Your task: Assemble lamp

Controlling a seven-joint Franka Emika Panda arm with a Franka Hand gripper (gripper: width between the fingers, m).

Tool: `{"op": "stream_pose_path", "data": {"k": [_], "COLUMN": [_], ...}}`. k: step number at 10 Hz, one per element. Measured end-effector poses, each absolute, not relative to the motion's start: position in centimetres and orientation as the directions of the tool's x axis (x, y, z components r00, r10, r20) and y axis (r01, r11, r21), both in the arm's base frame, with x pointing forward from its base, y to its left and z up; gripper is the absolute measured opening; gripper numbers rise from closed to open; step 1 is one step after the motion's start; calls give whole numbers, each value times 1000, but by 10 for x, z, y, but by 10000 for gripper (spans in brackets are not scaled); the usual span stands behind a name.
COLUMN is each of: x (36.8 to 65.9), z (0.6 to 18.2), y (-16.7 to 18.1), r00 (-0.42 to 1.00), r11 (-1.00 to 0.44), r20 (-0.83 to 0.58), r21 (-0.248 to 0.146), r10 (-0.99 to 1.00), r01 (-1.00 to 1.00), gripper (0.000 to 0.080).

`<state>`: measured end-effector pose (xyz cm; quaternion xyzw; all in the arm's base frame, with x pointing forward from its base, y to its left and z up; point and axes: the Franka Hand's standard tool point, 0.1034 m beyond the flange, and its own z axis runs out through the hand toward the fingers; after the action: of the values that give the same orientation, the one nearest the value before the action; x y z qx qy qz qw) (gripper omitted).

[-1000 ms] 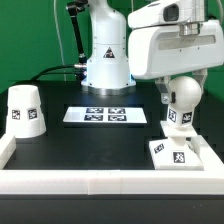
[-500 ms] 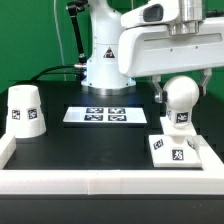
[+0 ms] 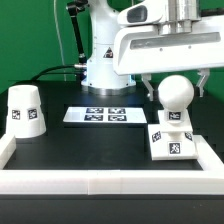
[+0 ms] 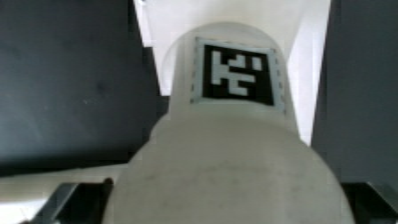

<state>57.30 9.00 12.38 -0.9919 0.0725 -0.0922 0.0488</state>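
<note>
The lamp's round bulb [image 3: 174, 93] stands upright by its stem on the flat square base [image 3: 172, 143], at the exterior view's right. My gripper [image 3: 176, 88] hangs over it, closed on the bulb. Its two fingers [image 3: 150, 88] press against the bulb's sides. In the wrist view the bulb [image 4: 222, 165] fills the space between the finger tips [image 4: 63, 200], and the tag on its stem [image 4: 235, 72] faces the camera. The tapered shade [image 3: 24, 108] sits alone at the exterior view's left.
The marker board [image 3: 98, 116] lies flat in the middle of the black table. The robot's white pedestal [image 3: 105, 60] stands behind it. A raised white rim [image 3: 100, 182] borders the table's front and sides.
My hand has shifted toward the exterior view's left, jaws at the same width. The bulb and base now sit slightly farther back and left.
</note>
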Motion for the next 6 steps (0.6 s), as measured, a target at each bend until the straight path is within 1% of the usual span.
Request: {"op": "stream_pose_path", "data": {"k": [3, 4, 6], "x": [574, 572, 567], "z": [126, 125, 121], "y": [85, 89, 98], "r00": [935, 922, 839], "r11": [-946, -931, -839], "r20": [160, 151, 104], "r21": [-134, -141, -183], "r10": [-315, -355, -534], "r01": [-296, -336, -512], "gripper": [580, 580, 580]}}
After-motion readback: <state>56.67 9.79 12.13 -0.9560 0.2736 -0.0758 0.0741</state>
